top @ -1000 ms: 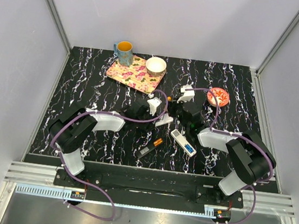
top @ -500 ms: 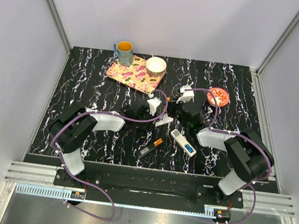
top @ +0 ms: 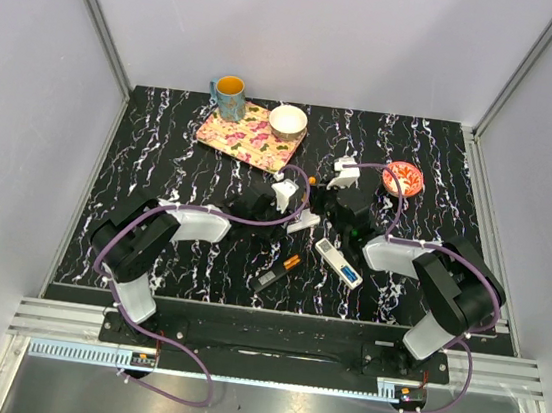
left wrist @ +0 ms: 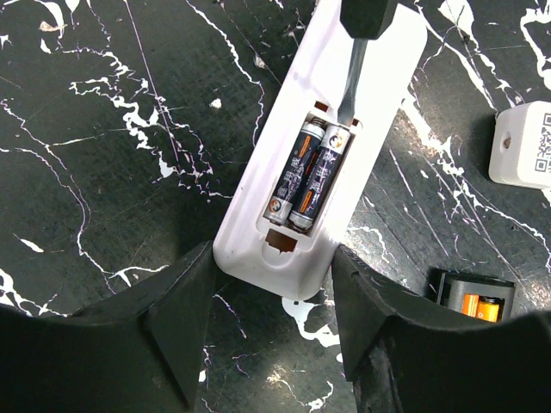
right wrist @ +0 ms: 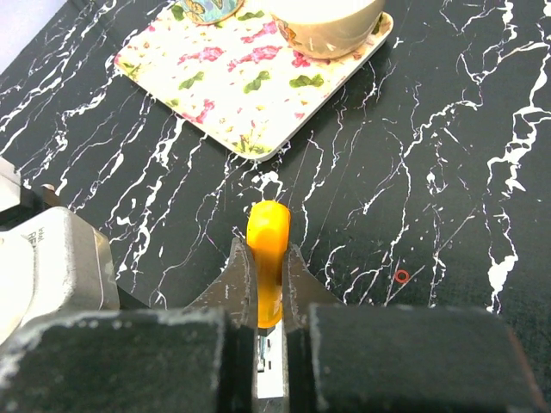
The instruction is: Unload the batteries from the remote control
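Pale, plain walls (top: 308,29) and aluminium posts box in a black marble-look counter (top: 162,152) streaked with white veins (the streaks run every way). A floral tray (top: 237,133) sits toward the far side, with a blue mug (top: 229,95) and a white bowl (top: 289,120) standing on its far corners. Nearer than the tray and to its right lies the white remote control (left wrist: 379,95), back up, its compartment uncovered. Farther from the tray the same way lies a second remote (top: 338,261). The left pincer (left wrist: 271,258) stands about half spread, its fingers pressed against either side of the white remote control's end, gripping it. The right pincer (right wrist: 268,258), also to the tray's near right, is clamped tight on an orange-handled screwdriver (right wrist: 268,232). Its grey blade reaches into the compartment. Two batteries (left wrist: 306,176), dark with silver-grey ends, lie there side by side, touching. The second remote shows a blue cell (top: 347,273).
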{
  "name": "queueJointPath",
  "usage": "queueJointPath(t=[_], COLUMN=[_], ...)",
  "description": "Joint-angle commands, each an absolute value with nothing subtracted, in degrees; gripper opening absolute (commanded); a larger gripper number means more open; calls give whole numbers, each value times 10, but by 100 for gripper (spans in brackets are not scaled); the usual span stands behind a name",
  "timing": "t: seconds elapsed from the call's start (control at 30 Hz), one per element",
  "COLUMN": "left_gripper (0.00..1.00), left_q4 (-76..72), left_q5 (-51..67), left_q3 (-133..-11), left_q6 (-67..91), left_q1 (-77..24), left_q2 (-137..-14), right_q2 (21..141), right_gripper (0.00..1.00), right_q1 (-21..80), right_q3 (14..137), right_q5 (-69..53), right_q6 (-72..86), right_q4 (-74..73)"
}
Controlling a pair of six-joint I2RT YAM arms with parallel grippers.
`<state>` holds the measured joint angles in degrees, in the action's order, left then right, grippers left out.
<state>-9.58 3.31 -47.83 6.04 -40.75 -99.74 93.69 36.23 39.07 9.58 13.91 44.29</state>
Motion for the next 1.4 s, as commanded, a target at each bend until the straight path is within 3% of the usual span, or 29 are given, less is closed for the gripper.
queueJointPath(t=[0.0, 1.07, 1.37], left_gripper=[38, 37, 37], left_q4=[-68, -62, -63], left_q5=[67, 70, 74], left_q3=[-459, -464, -464], left_q6=[75, 76, 76], left_q1=[-410, -407, -405], left_q2=[-1022, -1027, -1028], right_q2=[944, 936, 958], right_gripper=[0, 0, 0], right_q1=[366, 374, 374], right_q3=[387, 370, 367], right_q5=[105, 85, 54], right_q6=[134, 62, 105], right_q4=[495, 462, 473])
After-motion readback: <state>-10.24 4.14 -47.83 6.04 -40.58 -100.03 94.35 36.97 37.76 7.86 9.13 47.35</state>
